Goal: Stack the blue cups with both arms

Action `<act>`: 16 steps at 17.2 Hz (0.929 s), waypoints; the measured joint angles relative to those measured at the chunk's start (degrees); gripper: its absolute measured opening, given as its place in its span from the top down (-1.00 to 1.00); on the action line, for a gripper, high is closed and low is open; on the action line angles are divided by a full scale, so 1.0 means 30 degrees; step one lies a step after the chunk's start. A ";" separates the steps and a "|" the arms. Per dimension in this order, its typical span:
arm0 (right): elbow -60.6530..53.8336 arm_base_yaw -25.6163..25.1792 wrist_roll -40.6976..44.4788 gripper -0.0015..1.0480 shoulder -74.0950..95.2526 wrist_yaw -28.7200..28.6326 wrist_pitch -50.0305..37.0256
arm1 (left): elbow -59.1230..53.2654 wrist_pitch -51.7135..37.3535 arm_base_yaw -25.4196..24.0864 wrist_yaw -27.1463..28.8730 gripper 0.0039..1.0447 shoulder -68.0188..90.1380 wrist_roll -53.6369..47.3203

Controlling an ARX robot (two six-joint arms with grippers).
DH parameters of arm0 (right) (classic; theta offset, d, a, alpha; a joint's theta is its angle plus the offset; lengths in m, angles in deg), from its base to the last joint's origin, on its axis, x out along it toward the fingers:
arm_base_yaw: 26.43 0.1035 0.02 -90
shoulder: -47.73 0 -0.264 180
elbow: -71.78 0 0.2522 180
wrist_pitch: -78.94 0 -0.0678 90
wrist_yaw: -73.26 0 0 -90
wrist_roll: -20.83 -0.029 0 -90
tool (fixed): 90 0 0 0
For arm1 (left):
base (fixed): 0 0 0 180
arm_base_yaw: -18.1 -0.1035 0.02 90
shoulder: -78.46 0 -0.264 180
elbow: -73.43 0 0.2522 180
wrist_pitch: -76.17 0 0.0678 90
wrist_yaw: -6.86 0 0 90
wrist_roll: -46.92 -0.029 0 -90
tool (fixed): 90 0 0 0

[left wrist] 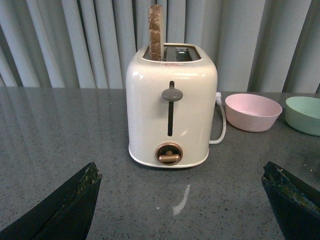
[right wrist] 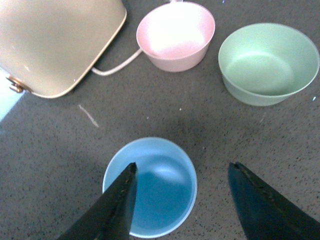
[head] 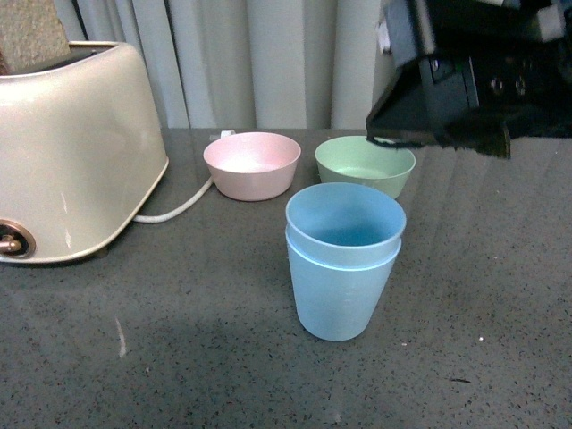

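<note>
Two light sky-blue tapered plastic tumblers [head: 344, 264] stand nested, one inside the other, upright near the middle of the dark grey speckled worktop [head: 197, 357], its near edge bare in front of them. Toward the far edge, a pale pink plastic bowl [head: 253, 164] and a pale green plastic bowl [head: 365, 164] sit side by side just behind the stack, apart from it. A cream two-slot toaster [head: 67, 152] with a slice of brown bread [left wrist: 155, 31] standing in it occupies the worktop's left side, its white cord [head: 174, 211] trailing toward the pink bowl.

The right gripper [right wrist: 182, 200] hangs above the stack with its black jaws spread wide, one finger over the rim, holding nothing. The left gripper [left wrist: 182, 200] sits low at the left, facing the toaster, jaws likewise spread and empty.

The stacking itself looks complete; what appears to remain is a clean retreat. That is best done by lifting the right arm [head: 474, 71] straight up with the jaws kept apart, so no finger catches the upper rim and tips the pair, then swinging clear without crossing the green bowl.
</note>
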 joint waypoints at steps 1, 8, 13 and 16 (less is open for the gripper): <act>0.0160 -0.0211 -0.0102 -0.24 -0.0248 -0.0044 -0.0022 | -0.0007 0.0000 0.0000 -0.0007 -0.88 0.0000 0.0000; -0.3912 -0.6295 -0.3155 -0.87 -0.6280 -0.0131 -0.5282 | 0.0000 0.0000 0.0000 0.0000 -0.88 0.0000 0.0000; -1.1234 -0.8306 -0.5544 -0.87 -1.1781 0.0452 -0.7570 | 0.0000 0.0000 0.0000 0.0000 -0.88 0.0000 0.0007; -1.4134 -0.7934 -0.3592 -0.61 -1.5300 0.2565 -1.0229 | -0.0007 0.0000 0.0000 0.0000 -0.88 0.0000 0.0000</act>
